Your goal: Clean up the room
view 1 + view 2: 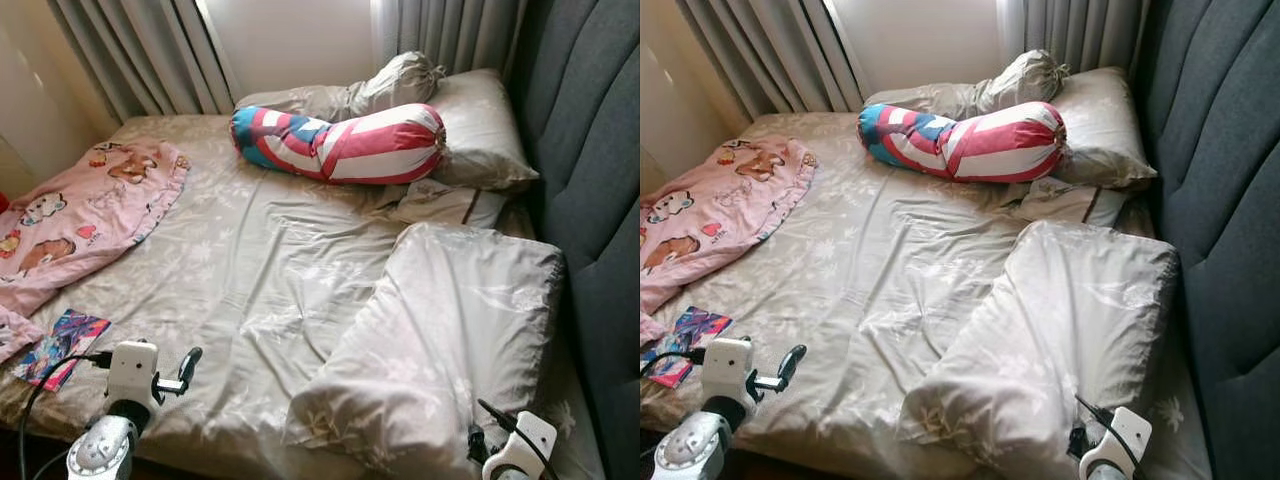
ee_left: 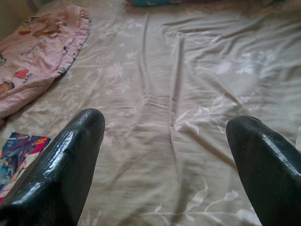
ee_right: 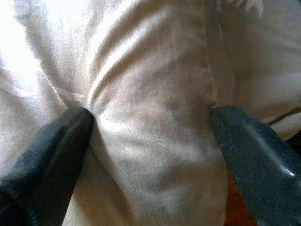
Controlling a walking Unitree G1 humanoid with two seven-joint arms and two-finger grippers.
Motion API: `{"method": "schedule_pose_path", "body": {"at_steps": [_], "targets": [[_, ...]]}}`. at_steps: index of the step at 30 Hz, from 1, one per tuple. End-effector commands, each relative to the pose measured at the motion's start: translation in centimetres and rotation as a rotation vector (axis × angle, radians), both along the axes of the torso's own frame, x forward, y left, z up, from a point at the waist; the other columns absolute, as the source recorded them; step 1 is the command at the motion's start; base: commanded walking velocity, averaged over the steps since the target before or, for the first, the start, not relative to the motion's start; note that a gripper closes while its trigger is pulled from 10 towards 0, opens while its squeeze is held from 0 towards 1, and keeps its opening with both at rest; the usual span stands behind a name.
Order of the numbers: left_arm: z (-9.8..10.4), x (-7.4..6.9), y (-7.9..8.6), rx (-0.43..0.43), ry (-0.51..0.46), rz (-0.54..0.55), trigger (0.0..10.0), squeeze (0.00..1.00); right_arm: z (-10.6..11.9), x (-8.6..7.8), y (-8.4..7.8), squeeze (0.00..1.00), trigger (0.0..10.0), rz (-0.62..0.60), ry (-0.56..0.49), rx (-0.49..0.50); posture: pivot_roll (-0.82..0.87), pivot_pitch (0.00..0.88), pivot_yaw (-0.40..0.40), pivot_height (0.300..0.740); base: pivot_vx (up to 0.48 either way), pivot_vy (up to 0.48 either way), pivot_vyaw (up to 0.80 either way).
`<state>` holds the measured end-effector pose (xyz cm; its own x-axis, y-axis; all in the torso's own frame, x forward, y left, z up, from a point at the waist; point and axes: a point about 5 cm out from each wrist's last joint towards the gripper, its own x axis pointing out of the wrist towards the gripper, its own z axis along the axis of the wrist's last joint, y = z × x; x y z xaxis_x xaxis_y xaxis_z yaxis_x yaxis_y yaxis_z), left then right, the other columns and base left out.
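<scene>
A: How far along is the tidying, would you say?

B: Barely begun, by my reading. The bed point(image 1: 250, 260) is unmade: the sheet lies creased, and a large pale pillow point(image 1: 440, 330) sits askew near the close edge, on the side by the grey headboard point(image 1: 590, 150). A striped bolster point(image 1: 340, 142) lies crosswise at the far end, against two more pillows point(image 1: 470, 125).

A: And the loose things?

B: A pink blanket point(image 1: 80, 215) with cartoon animals is bunched on the robot's left side of the bed, draping over the edge. A colourful booklet point(image 1: 60, 345) lies just beside it, near the close corner. None of that looks put away.

A: What are the arms doing?

B: The right gripper point(image 3: 150, 141) is at the large pale pillow. Its fingers point(image 3: 51, 150) stand wide apart, with a mound of the pillow's fabric between them. One tip touches a crease in the cloth, but the fingers have not closed on it, so it holds nothing yet. The left gripper point(image 2: 164, 155) hovers above the sheet near the close edge, also spread wide and empty, with the booklet off to one side of it.

A: So what is the step in hand?

B: I judge it is about to take the big pillow, probably to set it with the others. After that the blanket wants folding, the booklet wants picking up, and the sheet needs smoothing.

A: Any trouble ahead?

B: A pillow is soft and bulky; a pinch of cloth alone may slip.
</scene>
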<state>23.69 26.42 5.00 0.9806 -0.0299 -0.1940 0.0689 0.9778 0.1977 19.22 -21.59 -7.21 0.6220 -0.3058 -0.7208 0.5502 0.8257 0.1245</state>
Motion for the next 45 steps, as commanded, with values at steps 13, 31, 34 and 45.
{"method": "schedule_pose_path", "body": {"at_steps": [13,31,34,45], "targets": [[1.6,-0.9,1.5,0.048,0.025,-0.027,10.0,0.0,-1.6,-2.0,3.2,0.0,4.0,0.029,0.067,0.135,0.17,0.156,0.21,0.696,0.0,0.0,0.0],[1.4,-0.9,0.9,0.034,0.042,-0.014,10.0,0.0,-1.4,-1.5,3.5,0.0,0.0,0.077,0.058,0.123,0.15,0.135,0.183,0.696,0.0,0.0,0.0],[1.3,-0.6,0.7,0.026,0.038,-0.012,10.0,0.0,-1.4,-1.4,3.5,0.0,0.0,0.081,0.056,0.121,0.15,0.128,0.18,0.696,0.0,0.0,0.0],[1.2,0.2,0.3,0.016,0.034,-0.019,10.0,0.0,-1.2,-1.1,3.1,0.0,0.0,0.068,0.048,0.097,0.13,0.098,0.179,0.696,0.0,0.0,0.0]]}}
